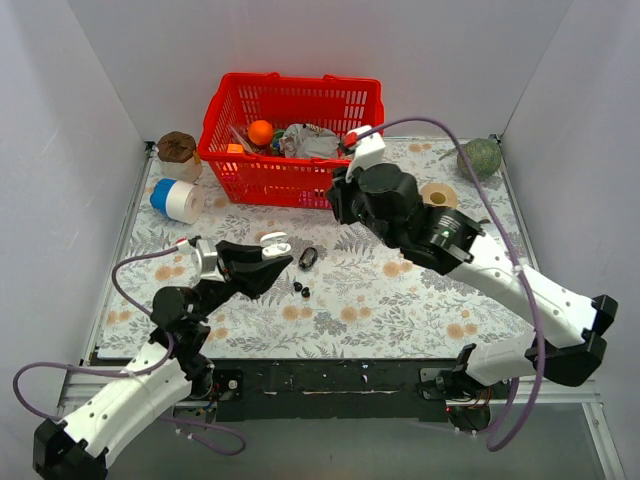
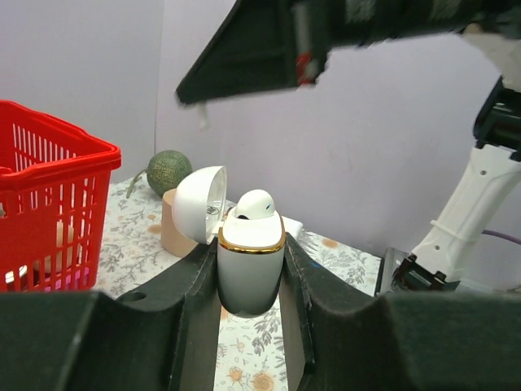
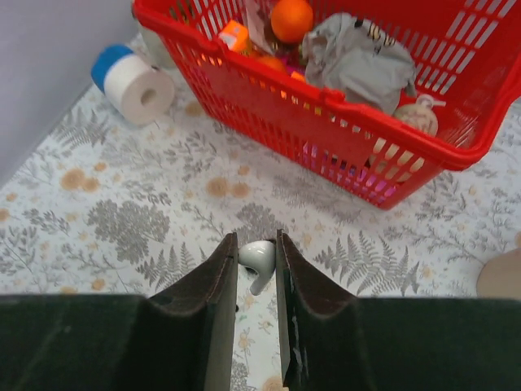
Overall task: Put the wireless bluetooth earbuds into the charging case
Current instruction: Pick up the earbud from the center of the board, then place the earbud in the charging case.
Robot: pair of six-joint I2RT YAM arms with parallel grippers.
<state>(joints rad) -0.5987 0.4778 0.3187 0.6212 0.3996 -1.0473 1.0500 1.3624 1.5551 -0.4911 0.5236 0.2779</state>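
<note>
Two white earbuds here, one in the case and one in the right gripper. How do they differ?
The seated earbud sits in the open charging case clamped by the left gripper, while the held earbud is pinched by the right gripper. Only the seated earbud's rounded top shows; the held earbud's stem shows too. Both are glossy white.

We see a red basket (image 1: 270, 180) at the far side of the floral-patterned desk (image 1: 400, 310), holding an orange ball (image 1: 260, 131) and a crumpled grey cloth (image 1: 310, 140). Left of it lie a white roll with a blue end (image 1: 178, 200) and a brown object (image 1: 177, 147). To its right are a beige tape roll (image 1: 438, 194) and a green ball (image 1: 480, 158).
</note>
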